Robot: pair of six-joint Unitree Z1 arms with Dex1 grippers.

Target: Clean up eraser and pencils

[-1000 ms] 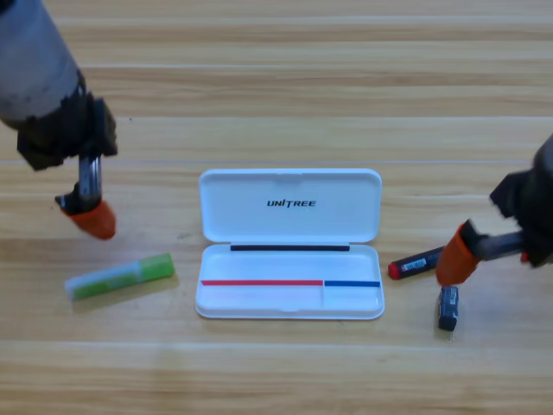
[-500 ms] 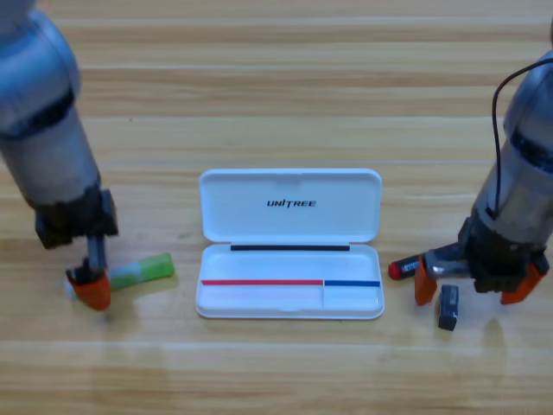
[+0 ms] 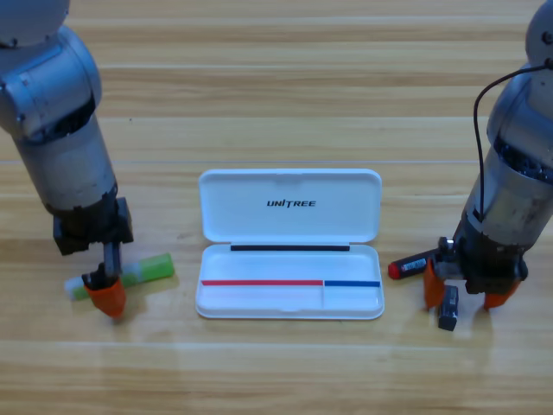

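Seen from above, a white case (image 3: 289,245) marked "UNITREE" lies open at the centre of a wooden desk (image 3: 276,78), its lid folded back toward the far side and its tray facing up. On the left, the left gripper (image 3: 104,292) points down over the white-and-green pencil (image 3: 130,273), which lies flat on the desk just left of the case, green end nearest the case; an orange finger (image 3: 107,299) covers part of its middle, and whether the fingers are clenched or released cannot be told. On the right, the right gripper (image 3: 465,296) stands over the eraser (image 3: 448,307), its two orange fingers spread apart, one on each side of the small dark block, which rests on the desk just right of the case. The black pencil (image 3: 409,265), red end toward the case, lies on the desk between the case and that gripper, its far end hidden beneath the gripper.
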